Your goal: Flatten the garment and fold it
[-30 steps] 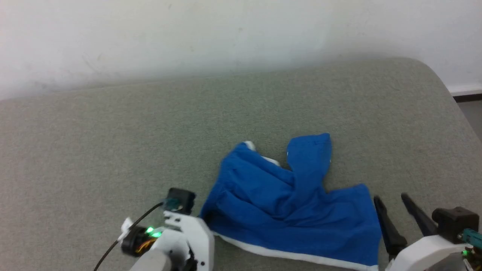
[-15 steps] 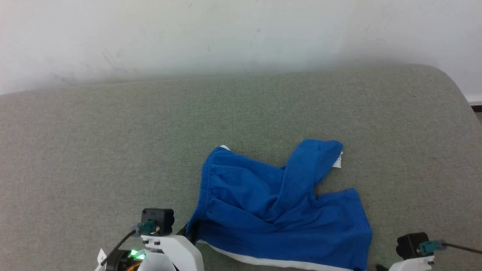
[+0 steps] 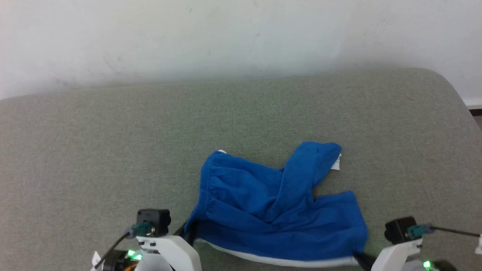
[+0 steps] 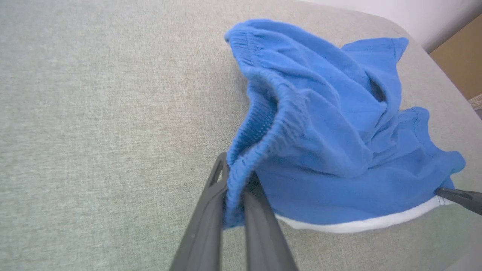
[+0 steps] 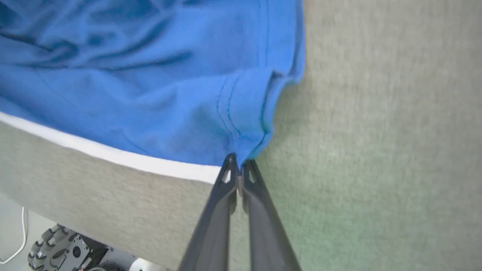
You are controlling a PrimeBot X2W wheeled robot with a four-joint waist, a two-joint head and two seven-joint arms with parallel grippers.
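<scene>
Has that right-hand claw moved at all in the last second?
Yes. Against the grey cushion, the right gripper went leftward in the head view and shut on the near right corner of the garment.

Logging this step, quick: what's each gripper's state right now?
Left gripper: shut on the garment, at its elastic edge.
Right gripper: shut on the garment's hem corner.
</scene>
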